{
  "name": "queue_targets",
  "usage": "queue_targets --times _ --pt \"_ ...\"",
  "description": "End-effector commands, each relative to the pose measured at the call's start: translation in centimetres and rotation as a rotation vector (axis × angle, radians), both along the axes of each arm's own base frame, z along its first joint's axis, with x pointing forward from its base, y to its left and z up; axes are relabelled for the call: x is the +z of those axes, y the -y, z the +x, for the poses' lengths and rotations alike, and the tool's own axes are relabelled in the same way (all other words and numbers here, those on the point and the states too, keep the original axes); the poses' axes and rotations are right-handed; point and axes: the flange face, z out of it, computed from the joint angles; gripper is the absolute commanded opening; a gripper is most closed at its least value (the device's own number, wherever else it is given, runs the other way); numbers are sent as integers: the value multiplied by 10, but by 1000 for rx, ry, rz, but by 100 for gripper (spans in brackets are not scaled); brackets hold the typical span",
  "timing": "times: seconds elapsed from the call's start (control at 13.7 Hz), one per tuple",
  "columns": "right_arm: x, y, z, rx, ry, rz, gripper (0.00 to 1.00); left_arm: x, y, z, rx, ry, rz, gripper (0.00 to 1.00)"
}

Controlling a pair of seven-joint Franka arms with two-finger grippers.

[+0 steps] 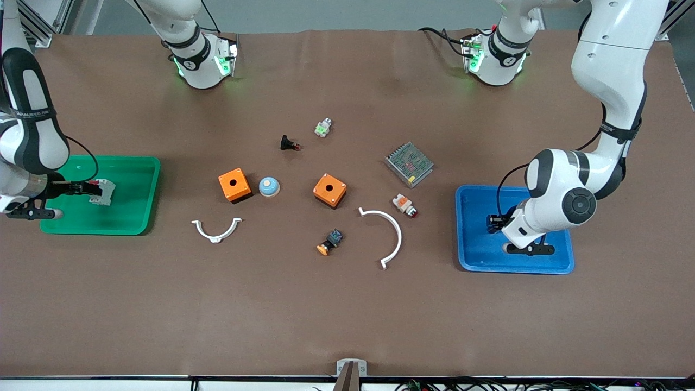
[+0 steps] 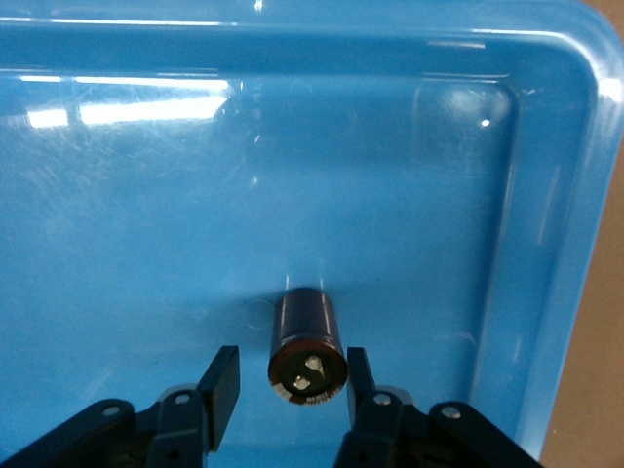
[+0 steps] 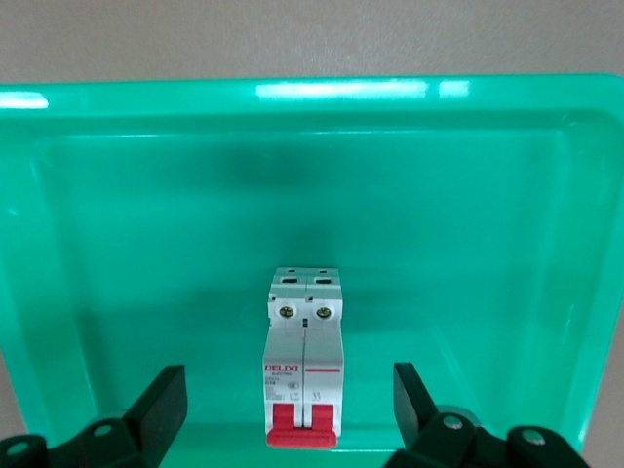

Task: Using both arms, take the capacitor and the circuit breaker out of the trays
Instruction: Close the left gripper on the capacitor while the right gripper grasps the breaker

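Observation:
The capacitor (image 2: 307, 341), a stubby black cylinder, stands upright on the floor of the blue tray (image 2: 146, 195). My left gripper (image 2: 290, 366) is open around it, with a gap on one side. In the front view the left gripper (image 1: 497, 222) is low in the blue tray (image 1: 478, 255). The breaker (image 3: 304, 361), white-grey with red levers, lies in the green tray (image 3: 487, 195). My right gripper (image 3: 291, 385) is wide open around its lever end without touching it. The front view shows the right gripper (image 1: 91, 189) at the breaker (image 1: 104, 192) in the green tray (image 1: 130, 217).
Between the trays lie two orange boxes (image 1: 234, 185) (image 1: 329, 190), a blue dome (image 1: 269, 187), two white curved pieces (image 1: 216, 230) (image 1: 388, 233), a mesh-covered metal box (image 1: 409, 164), and several small button parts (image 1: 289, 144) (image 1: 405, 205) (image 1: 330, 242).

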Motion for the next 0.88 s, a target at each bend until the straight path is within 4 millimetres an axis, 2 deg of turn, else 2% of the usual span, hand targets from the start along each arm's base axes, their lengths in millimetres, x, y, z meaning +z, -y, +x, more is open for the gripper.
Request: queue_targets --times 0.0,0.15,0.22,0.29,0.36,0.44,0.51,0.66,0.8 --pt "-3 -4 -14 27 28 19 93 -5 6 2 20 13 -16 35" --pt "-6 -2 -17 38 24 23 86 0 5 3 22 17 -17 16" --pt "-6 1 -20 29 19 26 74 9 5 3 22 20 -17 8" --pt "-7 1 -20 30 16 28 65 26 8 4 16 34 -20 2" --pt "-7 1 -21 27 13 28 55 39 11 3 10 30 -20 1" --pt "-8 1 -22 28 9 30 45 63 19 0 6 23 -20 1" --pt "-10 0 -23 28 4 33 36 84 29 -5 30 10 -15 1" --pt "-9 0 -23 22 2 33 26 118 68 -18 82 5 -14 1" --pt "-7 -2 -22 21 -6 35 21 127 111 -35 133 -17 -7 1"
